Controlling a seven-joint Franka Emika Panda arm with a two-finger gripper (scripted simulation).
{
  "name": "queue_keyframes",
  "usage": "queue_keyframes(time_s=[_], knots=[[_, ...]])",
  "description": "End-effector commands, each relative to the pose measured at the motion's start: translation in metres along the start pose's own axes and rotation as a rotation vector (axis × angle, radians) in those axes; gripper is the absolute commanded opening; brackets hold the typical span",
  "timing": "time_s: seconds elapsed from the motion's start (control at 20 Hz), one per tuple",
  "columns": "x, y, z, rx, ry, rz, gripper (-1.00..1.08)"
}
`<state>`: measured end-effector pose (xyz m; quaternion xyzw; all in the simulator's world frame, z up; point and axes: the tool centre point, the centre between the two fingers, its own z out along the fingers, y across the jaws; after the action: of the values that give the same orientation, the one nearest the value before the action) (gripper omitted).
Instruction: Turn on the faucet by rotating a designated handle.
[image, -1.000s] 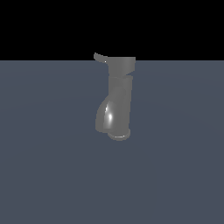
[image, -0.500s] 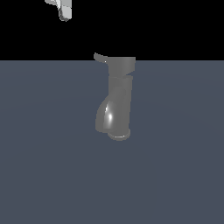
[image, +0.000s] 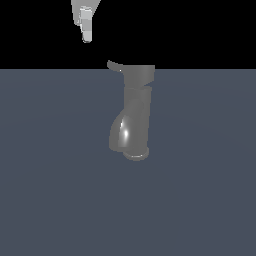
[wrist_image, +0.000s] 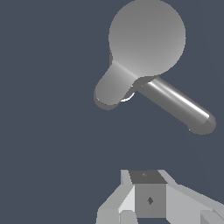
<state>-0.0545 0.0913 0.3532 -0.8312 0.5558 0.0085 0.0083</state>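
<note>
The grey glossy faucet (image: 135, 112) stands upright on the dark floor, its bulging spout (image: 121, 134) on the exterior view's left. The thin handle (image: 114, 65) sticks out from the top cap, also toward the exterior view's left. My white gripper (image: 86, 38) hangs above the handle and further to the exterior view's left, apart from it, fingers pointing down and together with nothing held. In the wrist view I look down on the round cap (wrist_image: 146, 37), the glossy handle (wrist_image: 175, 104) and the spout (wrist_image: 111, 87), with the gripper (wrist_image: 148, 199) at a distance from them.
A flat dark blue-grey floor (image: 55, 190) spreads around the faucet. Black background lies behind the faucet's top.
The gripper has come down into the exterior view from above, now lower and closer to the handle. The faucet and handle have not moved.
</note>
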Motion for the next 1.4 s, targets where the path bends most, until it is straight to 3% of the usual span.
queue_keyframes(time_s=[0.0,0.8,1.35], knots=[[0.008,-0.01,0.006,0.001,0.002,0.061,-1.0],[0.07,-0.056,0.043,0.002,0.019,0.443,-1.0],[0.098,-0.066,0.056,0.002,0.025,0.585,-1.0]])
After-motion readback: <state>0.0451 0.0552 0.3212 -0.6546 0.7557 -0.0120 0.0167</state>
